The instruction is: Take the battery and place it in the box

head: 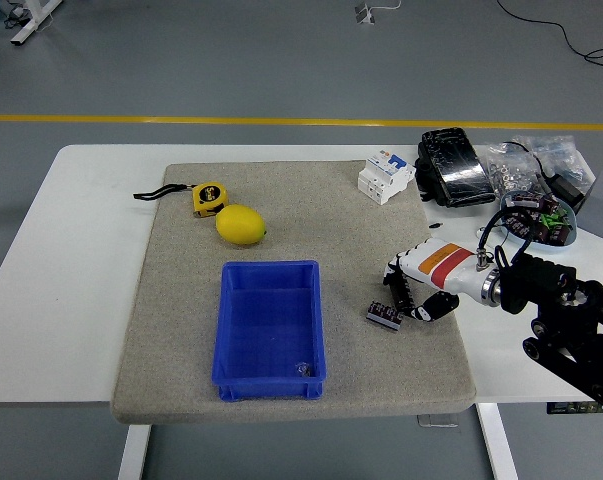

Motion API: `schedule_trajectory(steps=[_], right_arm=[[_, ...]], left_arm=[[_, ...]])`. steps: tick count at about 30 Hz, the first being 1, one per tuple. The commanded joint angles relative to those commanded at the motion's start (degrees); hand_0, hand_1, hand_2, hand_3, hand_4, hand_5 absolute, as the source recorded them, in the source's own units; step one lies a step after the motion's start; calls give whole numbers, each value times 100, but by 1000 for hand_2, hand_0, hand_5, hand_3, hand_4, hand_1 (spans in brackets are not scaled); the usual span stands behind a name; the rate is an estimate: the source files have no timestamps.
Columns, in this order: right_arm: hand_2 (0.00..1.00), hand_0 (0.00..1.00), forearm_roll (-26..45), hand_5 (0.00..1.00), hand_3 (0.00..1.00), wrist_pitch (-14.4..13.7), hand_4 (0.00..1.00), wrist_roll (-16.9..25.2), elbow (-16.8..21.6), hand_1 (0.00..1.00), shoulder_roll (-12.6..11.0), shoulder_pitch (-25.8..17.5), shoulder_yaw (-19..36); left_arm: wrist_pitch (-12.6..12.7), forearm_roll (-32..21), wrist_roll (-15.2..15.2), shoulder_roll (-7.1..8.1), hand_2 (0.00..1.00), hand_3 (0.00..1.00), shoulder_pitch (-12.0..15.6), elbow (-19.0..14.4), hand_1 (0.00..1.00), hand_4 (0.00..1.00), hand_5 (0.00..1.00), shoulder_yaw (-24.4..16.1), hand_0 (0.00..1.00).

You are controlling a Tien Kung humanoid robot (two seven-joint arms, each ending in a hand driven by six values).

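One table [81,250] is carrying a grey mat [311,215]. One right arm [556,310] is reaching in low from the right, its hand [421,285] lying palm-down, fingers [401,295] curling loosely just beside the one battery [384,315], gripping nothing. One blue box [270,325] is sitting well left, one lemon [241,224] and one tape [208,198] beyond it.

Bright, even overhead light, soft faint shadows, sharp focus throughout, no glare or edge distortion.
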Motion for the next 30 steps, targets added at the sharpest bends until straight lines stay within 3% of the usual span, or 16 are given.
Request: schedule_trajectory(steps=[11,24,30], right_arm=[[652,536,-110,147,622,23,749,-53,340,564,-73,-41,261],[649,545,-329,148,652,-9,753,-168,1470,563,66,4,1058],[659,549,-375,154,654,-10,757,-234,1979,567,228,113,1014]], left_arm=[[5,21,10,2,589,572,56,6,538,635,571,-27,567],[2,113,33,32,589,573,99,10,543,635,571,-79,567],[3,148,42,45,588,573,111,13,540,634,570,-110,566]])
